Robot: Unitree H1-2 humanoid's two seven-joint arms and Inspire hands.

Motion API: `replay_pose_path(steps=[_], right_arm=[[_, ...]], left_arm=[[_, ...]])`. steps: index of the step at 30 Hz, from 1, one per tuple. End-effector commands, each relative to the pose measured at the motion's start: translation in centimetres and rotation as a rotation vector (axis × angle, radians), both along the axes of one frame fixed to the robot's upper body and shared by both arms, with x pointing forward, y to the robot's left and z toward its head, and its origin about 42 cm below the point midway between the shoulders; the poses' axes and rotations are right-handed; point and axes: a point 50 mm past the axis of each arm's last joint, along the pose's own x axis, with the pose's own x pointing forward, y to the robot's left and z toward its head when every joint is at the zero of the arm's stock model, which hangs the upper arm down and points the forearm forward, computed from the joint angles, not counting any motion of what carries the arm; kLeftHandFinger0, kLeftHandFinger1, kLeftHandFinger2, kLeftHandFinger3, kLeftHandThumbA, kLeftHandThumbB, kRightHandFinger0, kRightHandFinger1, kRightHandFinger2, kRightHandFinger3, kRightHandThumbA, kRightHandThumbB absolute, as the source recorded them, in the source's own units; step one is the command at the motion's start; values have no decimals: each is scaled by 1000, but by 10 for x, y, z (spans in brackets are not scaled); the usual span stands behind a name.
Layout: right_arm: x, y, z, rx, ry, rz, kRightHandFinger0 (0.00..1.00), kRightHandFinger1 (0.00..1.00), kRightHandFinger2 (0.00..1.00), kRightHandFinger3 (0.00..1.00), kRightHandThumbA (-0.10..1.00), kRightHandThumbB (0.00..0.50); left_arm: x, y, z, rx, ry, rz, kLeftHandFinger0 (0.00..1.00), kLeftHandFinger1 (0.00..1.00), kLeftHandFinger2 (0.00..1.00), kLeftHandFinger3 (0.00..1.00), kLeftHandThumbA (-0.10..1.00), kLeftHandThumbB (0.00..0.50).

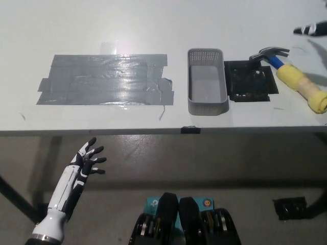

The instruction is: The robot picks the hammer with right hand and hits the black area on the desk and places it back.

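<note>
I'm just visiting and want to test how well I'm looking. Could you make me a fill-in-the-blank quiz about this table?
1. The hammer lies on the table with its head next to the ____ patch.
2. The hammer's grip is ____ in colour.
3. The grey basket stands between the black patch and the grey ____.
4. The white left hand is held ____ the table's level.

Missing words: black; yellow; tape; above

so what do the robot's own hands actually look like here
The left hand is white with black fingers and black patches between white shell plates, on a slim white forearm ending in a dark ring with a silvery edge. Of the right hand only black fingertips with a pale mark show at the top right edge; the rest is out of frame.
</note>
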Motion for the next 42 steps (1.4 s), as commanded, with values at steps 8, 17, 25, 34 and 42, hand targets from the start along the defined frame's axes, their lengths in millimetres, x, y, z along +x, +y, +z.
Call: replay_pose_path(steps=[8, 17, 25, 34, 42], right_arm=[[-199, 98, 64, 165, -743, 381, 1000, 1000, 1000, 1000, 1000, 346], [-263, 134, -43, 266, -627, 450, 1000, 1000, 1000, 1000, 1000, 308], [-285, 133, -93, 443, -504, 405, 1000, 1000, 1000, 1000, 1000, 322], [-282, 121, -168, 437, -321, 266, 1000, 1000, 1000, 1000, 1000, 237], [-275, 109, -216, 548, -189, 183, 1000, 1000, 1000, 1000, 1000, 248]], left_arm=[[26, -9, 33, -5, -118, -34, 964, 1000, 1000, 1000, 1000, 30], [37, -11, 38, -35, -154, -64, 1000, 1000, 1000, 1000, 1000, 104], [39, -13, 36, -40, -147, -69, 1000, 1000, 1000, 1000, 1000, 127], [18, -12, 19, -37, -104, -64, 1000, 1000, 1000, 1000, 1000, 103], [1, -11, 4, -41, -67, -51, 1000, 1000, 1000, 1000, 1000, 112]])
